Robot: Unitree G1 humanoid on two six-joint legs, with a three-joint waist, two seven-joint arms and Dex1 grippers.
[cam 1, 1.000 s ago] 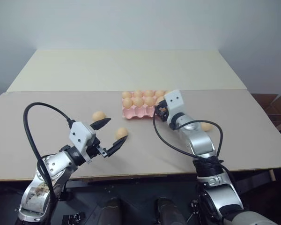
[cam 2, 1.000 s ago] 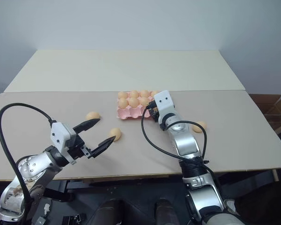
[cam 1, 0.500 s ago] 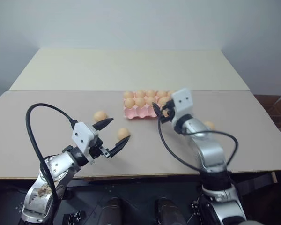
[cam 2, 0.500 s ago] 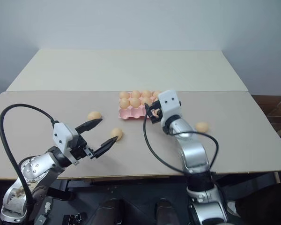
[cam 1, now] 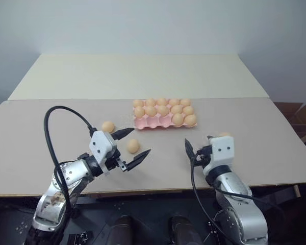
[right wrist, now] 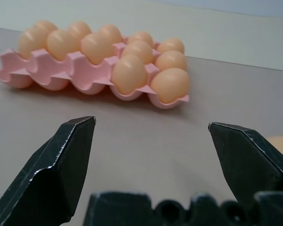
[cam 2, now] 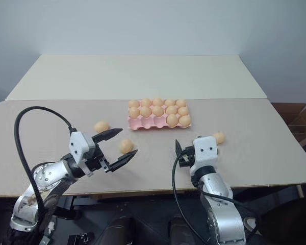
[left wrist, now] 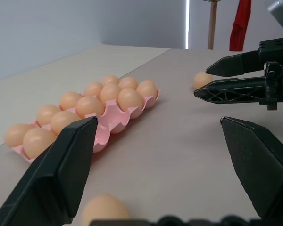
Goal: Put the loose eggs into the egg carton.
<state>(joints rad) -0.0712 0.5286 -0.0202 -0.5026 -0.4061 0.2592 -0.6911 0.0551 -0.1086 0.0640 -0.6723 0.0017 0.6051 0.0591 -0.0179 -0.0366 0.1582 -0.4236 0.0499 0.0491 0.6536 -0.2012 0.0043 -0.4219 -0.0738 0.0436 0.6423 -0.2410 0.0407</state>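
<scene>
Egg carton (cam 1: 164, 120) | far cups hidden behind eggs | right egg (cam 1: 224, 135) half-hidden

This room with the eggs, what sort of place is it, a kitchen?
Probably not a kitchen; it looks more like a test room or lab. Two plain bare tables stand against a blank wall, with just a pink egg carton and loose eggs, and a cardboard box alongside.
</scene>
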